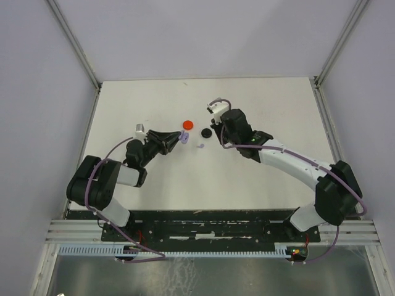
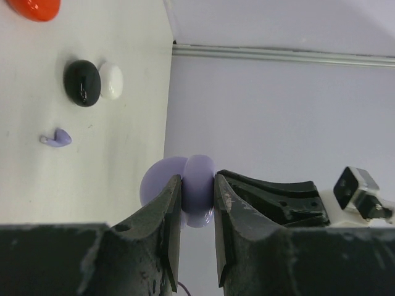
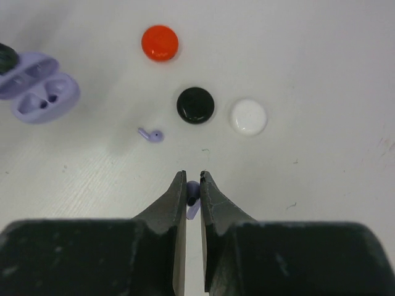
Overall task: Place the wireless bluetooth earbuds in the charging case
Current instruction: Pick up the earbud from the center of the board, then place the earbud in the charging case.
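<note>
My left gripper [image 2: 197, 185] is shut on the open lavender charging case [image 2: 199, 191], held above the table; it also shows in the top view [image 1: 183, 138]. In the right wrist view the case [image 3: 40, 92] lies open at the upper left, and both wells look empty. My right gripper [image 3: 192, 184] is shut on one lavender earbud [image 3: 193, 192], above the table near the round discs. The other lavender earbud [image 3: 151, 134] lies loose on the table between the two grippers. It also shows in the top view [image 1: 200, 146] and the left wrist view [image 2: 57, 138].
A red disc [image 3: 160, 42], a black disc [image 3: 195, 105] and a white disc [image 3: 248, 117] lie on the white table just beyond the loose earbud. In the top view the red disc [image 1: 187, 124] and the black disc [image 1: 205, 132] show; the right arm hides the white one.
</note>
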